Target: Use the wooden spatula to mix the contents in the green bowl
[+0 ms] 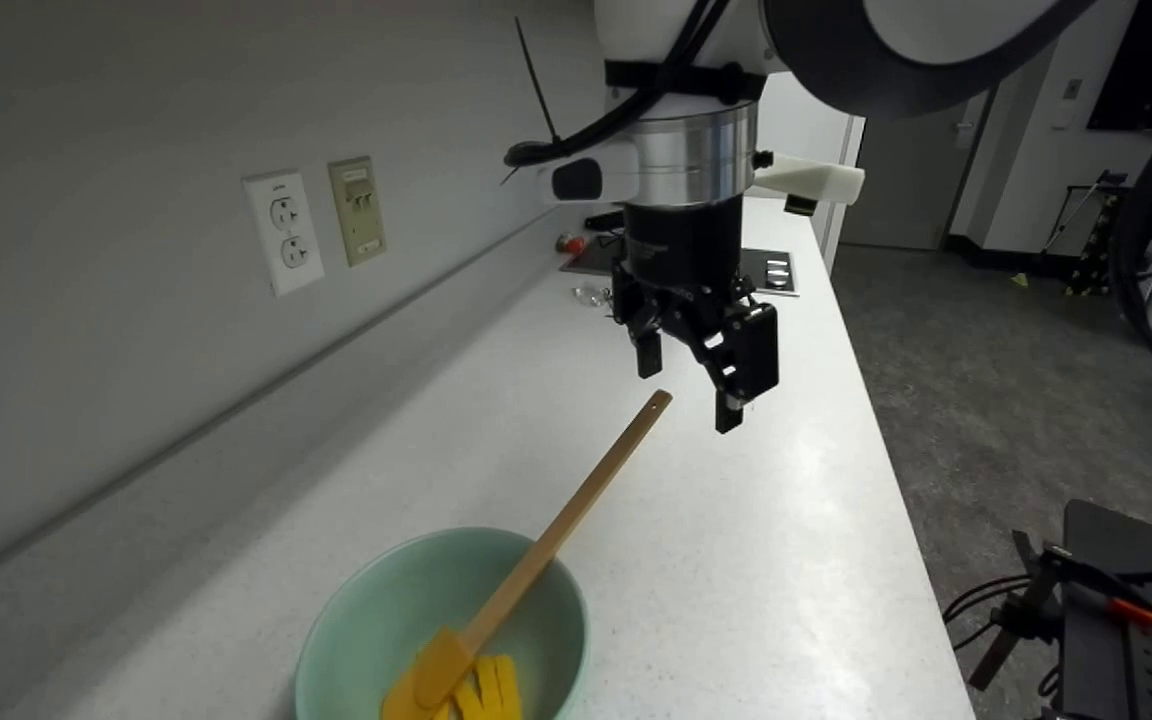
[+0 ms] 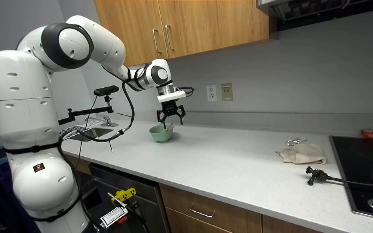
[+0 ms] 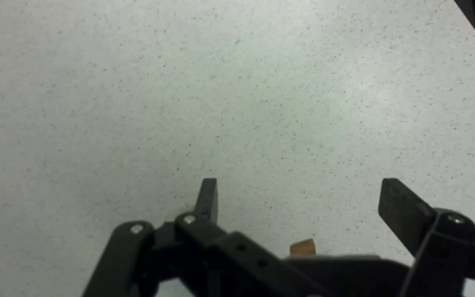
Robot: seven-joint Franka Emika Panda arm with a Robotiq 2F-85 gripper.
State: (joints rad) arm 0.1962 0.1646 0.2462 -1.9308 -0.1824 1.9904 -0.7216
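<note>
The green bowl (image 1: pixel 336 640) stands on the white counter near the wall; it also shows in an exterior view (image 2: pixel 160 135). The contents, yellow chunky pieces (image 1: pixel 494 690), lie in its bottom. The wooden spatula (image 1: pixel 581 505) leans over the bowl's rim, its orange-yellow blade on the pieces and its handle sticking up and out. My gripper (image 1: pixel 688 392) is open and empty, close to the handle's end and apart from it. In the wrist view, the fingers (image 3: pixel 297 183) are wide apart over bare counter. Only the handle's tip (image 3: pixel 302 246) shows there; the rest is hidden behind the gripper.
The wall with outlets (image 1: pixel 284 232) runs along the counter's back. A folded cloth (image 2: pixel 301 153), a black clamp mount (image 2: pixel 317 174) and a cooktop (image 2: pixel 367 181) lie along the counter. A sink (image 2: pixel 92 132) is beside the bowl. Wooden cabinets (image 2: pixel 206 26) hang above.
</note>
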